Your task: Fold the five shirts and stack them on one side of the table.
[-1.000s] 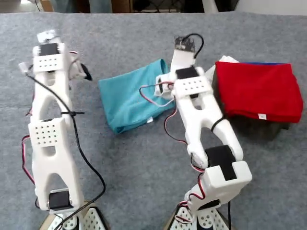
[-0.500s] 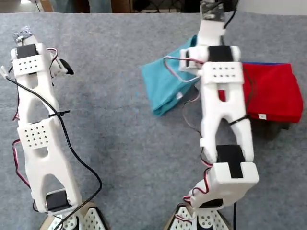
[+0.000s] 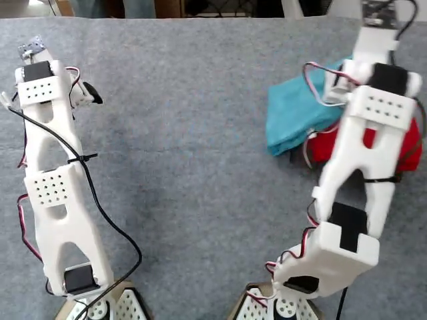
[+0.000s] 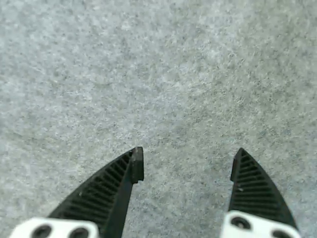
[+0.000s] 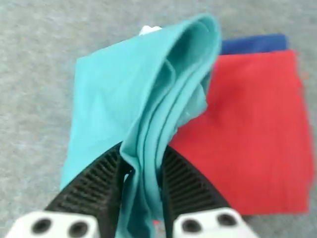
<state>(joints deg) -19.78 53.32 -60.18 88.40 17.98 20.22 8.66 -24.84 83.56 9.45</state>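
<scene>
Right arm has swung the teal shirt (image 3: 297,120) from the middle of the table (image 3: 200,167) over to the right edge in the last second, while the left arm moved toward the far left corner and then stopped. Progress-wise, I'd say we're late in the job: the teal shirt is folded and partly overlapping the red shirt (image 5: 252,129) on the stack near the far right corner, but it isn't set down yet. The right claw (image 5: 141,148) is clamped tight on a bunched fold of it. It needs to go down square on the red one and be let go. I can't count all five from here. The right wrist view shows that pinch, plus a blue shirt (image 5: 252,43) edge peeking out under the red, both hidden by the arm in the high view. The left wrist view shows the left claw (image 4: 189,151) spread wide, holding nothing, over grey table.
</scene>
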